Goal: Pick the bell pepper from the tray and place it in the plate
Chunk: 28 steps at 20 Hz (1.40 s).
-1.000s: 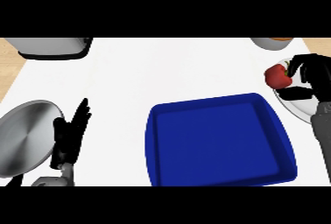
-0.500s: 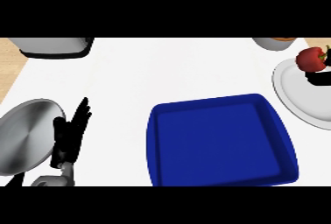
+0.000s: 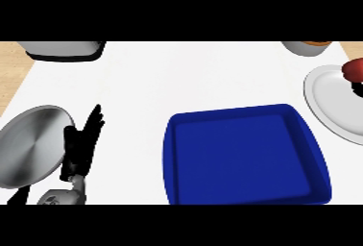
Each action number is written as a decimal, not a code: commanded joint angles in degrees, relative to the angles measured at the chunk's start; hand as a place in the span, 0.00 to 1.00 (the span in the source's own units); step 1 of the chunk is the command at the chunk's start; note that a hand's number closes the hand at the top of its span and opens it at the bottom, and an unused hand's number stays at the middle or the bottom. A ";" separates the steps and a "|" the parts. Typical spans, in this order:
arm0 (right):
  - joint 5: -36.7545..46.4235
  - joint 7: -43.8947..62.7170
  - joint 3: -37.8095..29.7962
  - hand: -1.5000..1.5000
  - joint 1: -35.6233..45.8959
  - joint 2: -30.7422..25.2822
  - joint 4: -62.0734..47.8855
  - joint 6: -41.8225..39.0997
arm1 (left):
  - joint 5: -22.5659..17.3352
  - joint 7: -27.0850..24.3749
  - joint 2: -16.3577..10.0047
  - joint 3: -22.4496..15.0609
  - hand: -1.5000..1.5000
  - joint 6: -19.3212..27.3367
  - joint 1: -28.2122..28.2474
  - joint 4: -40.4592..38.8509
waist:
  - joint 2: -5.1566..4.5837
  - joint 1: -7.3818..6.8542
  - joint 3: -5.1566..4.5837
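At the frame's right edge the pepper (image 3: 354, 70) sits over the plate's (image 3: 330, 104) upper part, off the tray (image 3: 245, 158), with the right hand (image 3: 356, 89) a dark sliver just below it, grip impossible to tell, and the left hand (image 3: 81, 144) open at far left.

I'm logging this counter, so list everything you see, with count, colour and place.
tray: one, blue, centre-right of the counter
plate: one, white, right edge
bell pepper: one, red, at the plate's far side, right edge
pan: one, silver, left edge
appliance: one, grey on black base, far left corner
cup: one, pale, far right corner
counter: one, white
left hand: one, black, open, beside the pan
right hand: one, black, barely showing under the pepper
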<state>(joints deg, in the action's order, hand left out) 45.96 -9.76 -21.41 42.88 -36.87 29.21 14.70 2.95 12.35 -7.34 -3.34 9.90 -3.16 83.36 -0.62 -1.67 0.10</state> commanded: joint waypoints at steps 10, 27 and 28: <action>3.47 -4.67 2.12 1.00 1.50 -4.97 -19.62 -12.68 | -1.11 -0.22 -2.04 1.65 0.50 -3.05 -2.77 -1.88 | -1.02 -1.45 0.17; -19.98 -26.64 -19.76 0.00 2.58 -9.17 -22.27 -29.55 | 0.29 -0.48 0.64 0.81 0.50 -0.37 -1.09 -1.41 | -0.26 0.45 0.23; -20.64 -26.86 -20.45 0.00 1.75 -11.43 -22.71 -32.16 | 0.00 -1.03 0.51 1.19 0.50 -0.39 -0.85 -0.80 | -0.48 -0.07 0.29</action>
<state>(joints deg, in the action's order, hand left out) 30.46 -34.69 -36.97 45.58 -45.95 7.88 -12.05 3.26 11.67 -6.89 -2.68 9.44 -3.83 82.68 -1.01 -1.69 0.38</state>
